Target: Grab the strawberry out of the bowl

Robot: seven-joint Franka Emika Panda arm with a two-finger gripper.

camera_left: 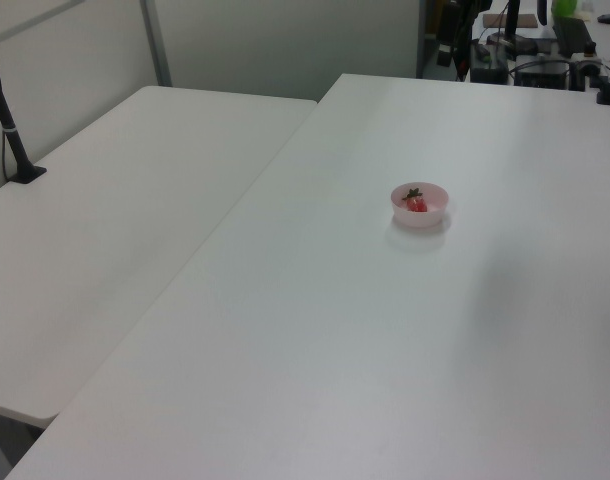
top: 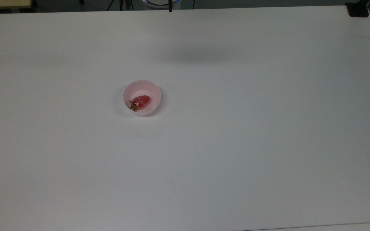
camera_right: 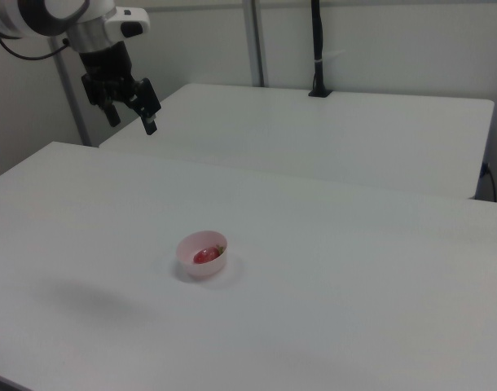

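I see the strawberry (top: 140,101) lying in the bowl (top: 146,86); the gripper (camera_right: 131,119) hangs high, jaws apart and empty.

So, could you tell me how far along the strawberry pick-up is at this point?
Nothing looks done yet: the strawberry lies inside the pink bowl on the white table, its green stem toward the top view's left. In hand is only the approach: in the right view the gripper hangs open high above the table, well off toward the right view's upper left of the bowl. Left to do: travel over the bowl, descend, close on the strawberry, lift it out.
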